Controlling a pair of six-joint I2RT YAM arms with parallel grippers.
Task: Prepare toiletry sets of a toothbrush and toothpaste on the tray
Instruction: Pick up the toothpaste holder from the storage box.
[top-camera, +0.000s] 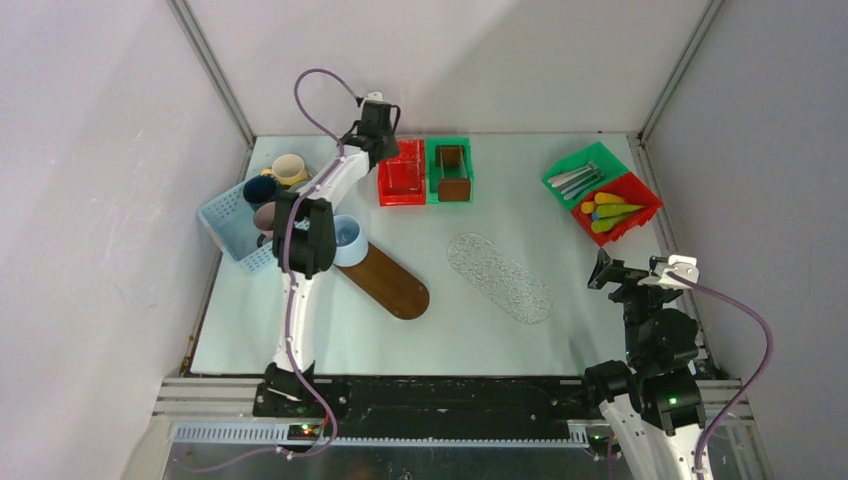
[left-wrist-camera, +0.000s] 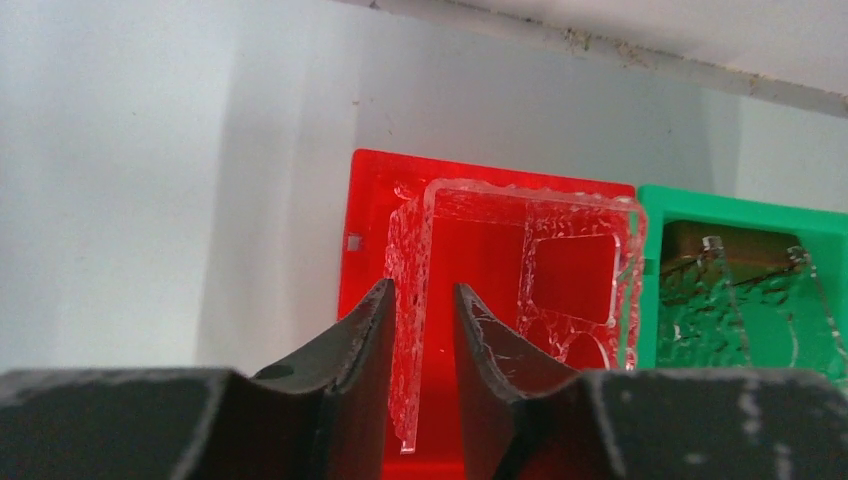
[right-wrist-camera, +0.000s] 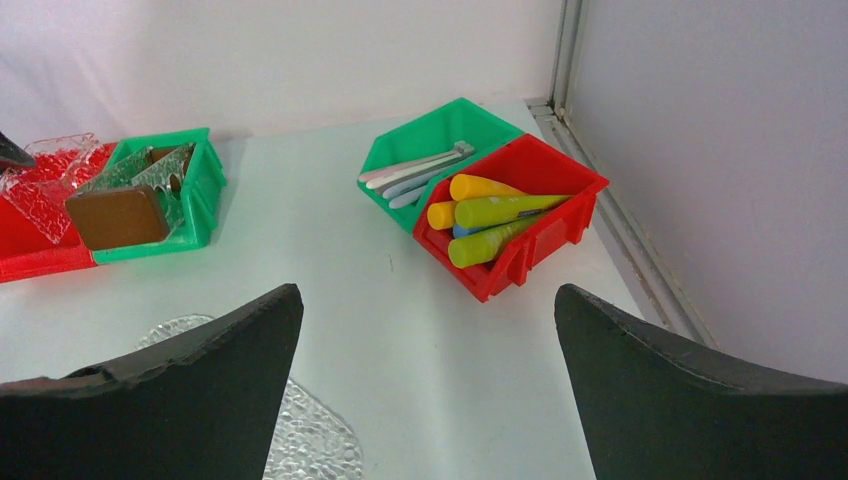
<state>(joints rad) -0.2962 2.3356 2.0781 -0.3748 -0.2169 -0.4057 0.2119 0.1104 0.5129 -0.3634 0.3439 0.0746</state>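
Your left hand (left-wrist-camera: 422, 290) is narrowed around the edge of a clear textured tray (left-wrist-camera: 520, 200) standing in a red bin (left-wrist-camera: 368, 200); whether it pinches is unclear. Your right hand (right-wrist-camera: 425, 300) gapes wide, empty, above the table (right-wrist-camera: 330, 260). Toothbrushes (right-wrist-camera: 415, 165) lie in the green bin (right-wrist-camera: 440, 125), tubes (right-wrist-camera: 490, 212) in the adjoining red tube bin (right-wrist-camera: 550, 170).

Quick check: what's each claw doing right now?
Left claw: straddling the edge of the clear textured piece in the red bin; gripped or not, cannot tell.
Right claw: open, empty.
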